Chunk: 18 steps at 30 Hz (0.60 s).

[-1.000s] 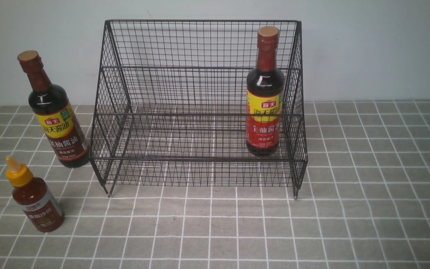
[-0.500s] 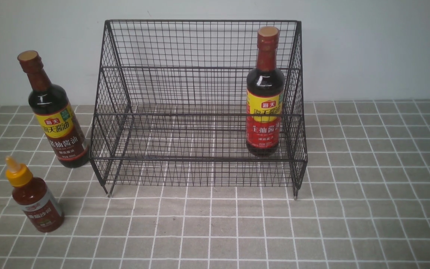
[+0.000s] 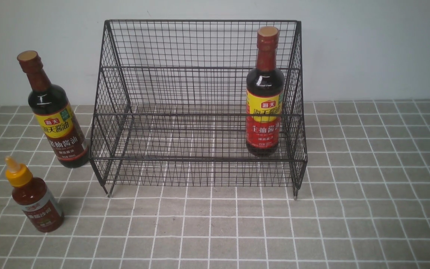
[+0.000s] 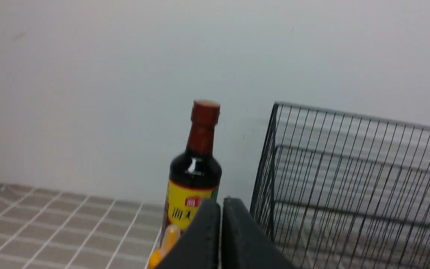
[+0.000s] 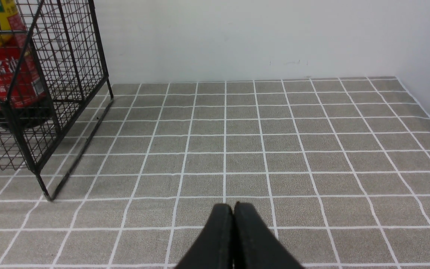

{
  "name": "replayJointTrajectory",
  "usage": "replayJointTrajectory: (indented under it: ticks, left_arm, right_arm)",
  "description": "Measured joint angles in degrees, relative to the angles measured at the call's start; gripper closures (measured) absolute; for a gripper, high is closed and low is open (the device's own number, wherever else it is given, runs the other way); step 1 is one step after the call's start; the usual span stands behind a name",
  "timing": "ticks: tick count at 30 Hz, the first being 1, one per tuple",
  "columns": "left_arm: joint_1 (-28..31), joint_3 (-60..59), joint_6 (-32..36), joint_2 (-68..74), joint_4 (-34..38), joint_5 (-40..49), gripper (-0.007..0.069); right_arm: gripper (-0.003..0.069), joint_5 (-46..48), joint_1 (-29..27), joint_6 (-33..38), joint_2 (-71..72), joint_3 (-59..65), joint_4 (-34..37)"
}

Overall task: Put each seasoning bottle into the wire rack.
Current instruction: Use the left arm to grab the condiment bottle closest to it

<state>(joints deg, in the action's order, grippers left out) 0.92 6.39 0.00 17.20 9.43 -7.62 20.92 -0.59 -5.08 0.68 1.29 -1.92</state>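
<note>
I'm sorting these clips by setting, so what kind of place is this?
Probably a staged kitchen mock-up: grey tile-patterned tabletop against a bare white wall, a black wire-mesh stepped rack holding a tall dark soy-sauce bottle, a short red sauce bottle outside it.

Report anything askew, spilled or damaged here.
Nothing stands out. The soy bottle in the rack stands upright and capped; the other soy bottle and the red sauce bottle stand capped on the table left of it. No spills, no bent wire visible.
</note>
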Motion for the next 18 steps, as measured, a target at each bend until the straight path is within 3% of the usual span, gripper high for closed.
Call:
replayJointTrajectory:
  ticks: [8,11,16,18]
  left_arm:
    - [0.02,13.95,0.59,25.11,1.31,6.01,0.0579]
    - [0.02,19.22,-0.31,30.39,2.15,14.92,0.0567]
    - [0.02,32.15,-0.49,38.23,-0.08,39.28,0.0572]
    - [0.02,34.87,-0.61,39.87,-1.45,43.77,0.0582]
  right_arm:
    - [0.0672,0.00,0.00,0.00,0.00,0.00,0.00]
    - [0.0672,0.00,0.00,0.00,0.00,0.00,0.05]
    - [0.0672,0.00,0.00,0.00,0.00,0.00,0.05]
    - [0.0672,0.00,0.00,0.00,0.00,0.00,0.05]
